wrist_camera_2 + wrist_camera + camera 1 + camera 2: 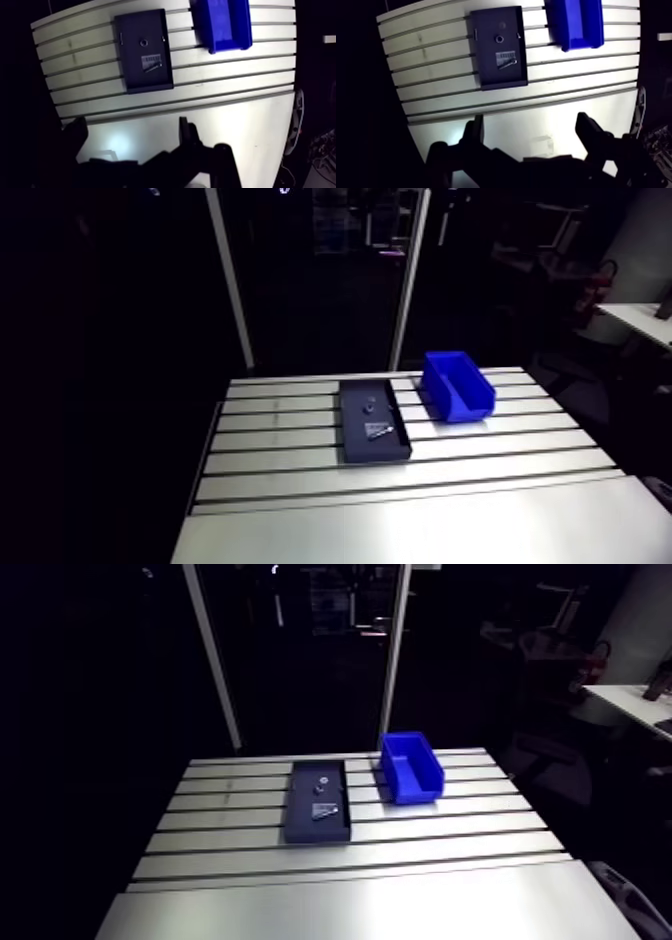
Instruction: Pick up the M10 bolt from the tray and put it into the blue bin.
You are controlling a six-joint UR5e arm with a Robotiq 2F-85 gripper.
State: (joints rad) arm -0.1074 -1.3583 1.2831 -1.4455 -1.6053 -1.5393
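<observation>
Small bolt [510, 63] lies slanted (on a pale label [503, 55]) in the dark tray [486, 72] at the table's [300, 460] far middle; open blue bin [466, 405] stands just beside it.

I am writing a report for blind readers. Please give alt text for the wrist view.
The open gripper hangs over a slotted table; ahead of it lies a dark tray with a small round part and a thin metal piece, and a blue bin beside the tray.

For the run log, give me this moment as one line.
gripper open, empty, over bare table | two parts in tray | bin beside tray, apart
</observation>
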